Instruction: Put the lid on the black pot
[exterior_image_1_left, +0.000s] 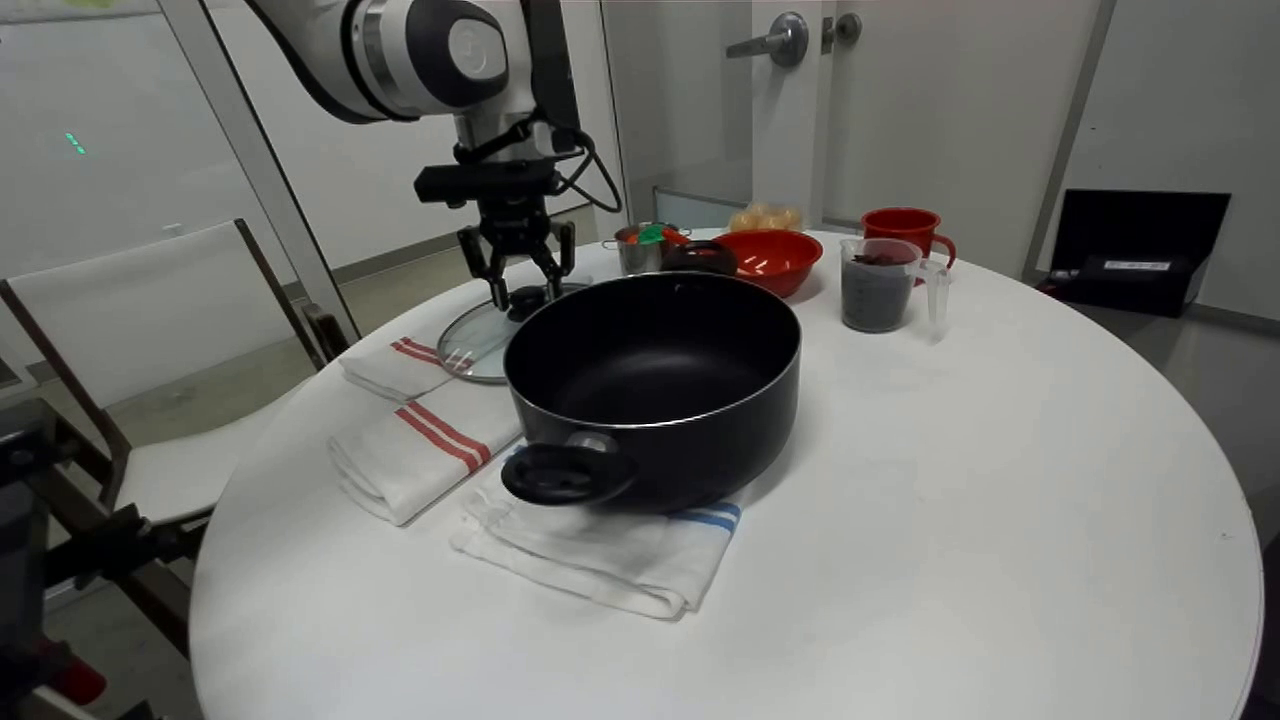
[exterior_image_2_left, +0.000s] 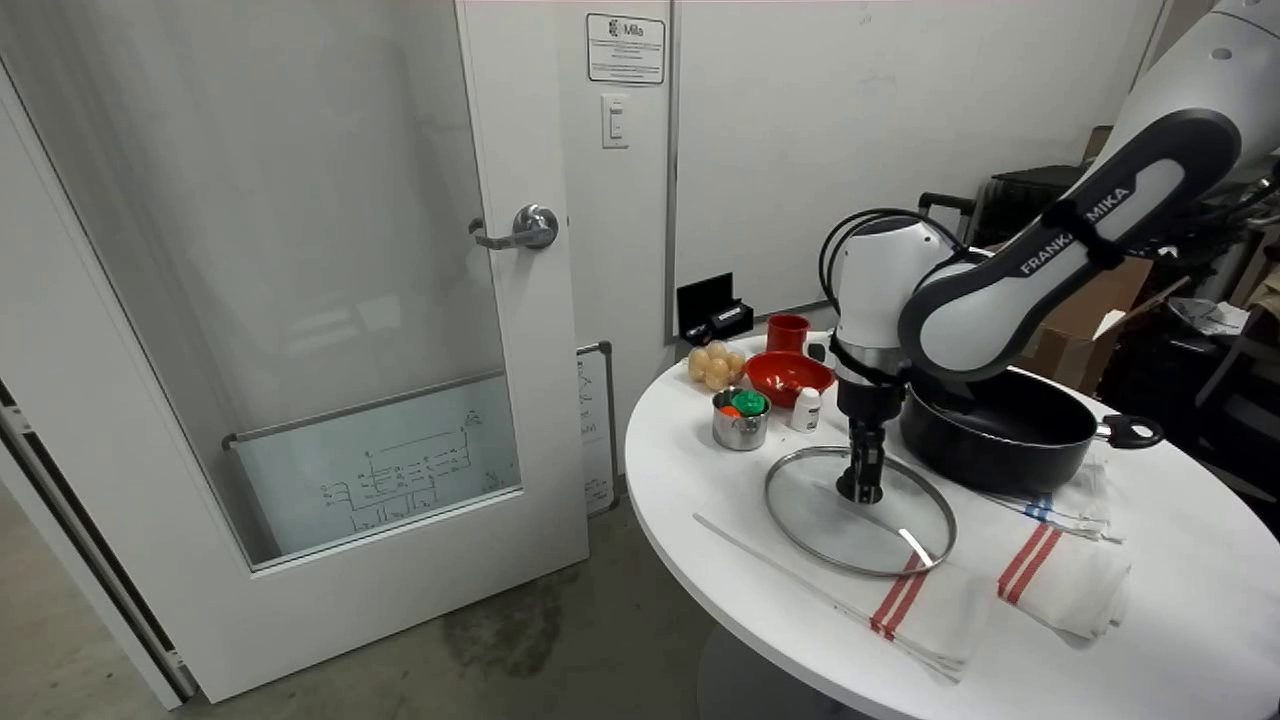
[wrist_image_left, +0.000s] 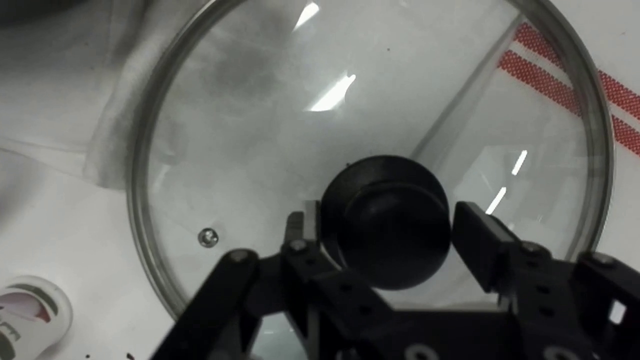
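The round glass lid (exterior_image_2_left: 800, 522) with a metal rim and dark knob (wrist_image_left: 395, 240) lies on the table, partly over a red-striped towel. It also shows in an exterior view (exterior_image_1_left: 478, 345), partly hidden behind the black pot. The black pot (exterior_image_1_left: 730, 430) stands uncovered and upright beside the lid, partly on a blue-striped towel; it also shows in an exterior view (exterior_image_2_left: 985, 452). My gripper (wrist_image_left: 385, 220) is lowered over the lid's centre, pointing down. Its open fingers stand on both sides of the knob, with a narrow gap at the right finger; left-side contact is unclear.
Red-striped towels (exterior_image_1_left: 425, 440) and a blue-striped towel (exterior_image_1_left: 610, 560) lie near the pot. A small metal pot (exterior_image_2_left: 740, 430), a white bottle (exterior_image_2_left: 806, 410), a red bowl (exterior_image_2_left: 785, 375), a red mug (exterior_image_1_left: 900, 225) and a measuring cup (exterior_image_1_left: 875, 295) stand behind.
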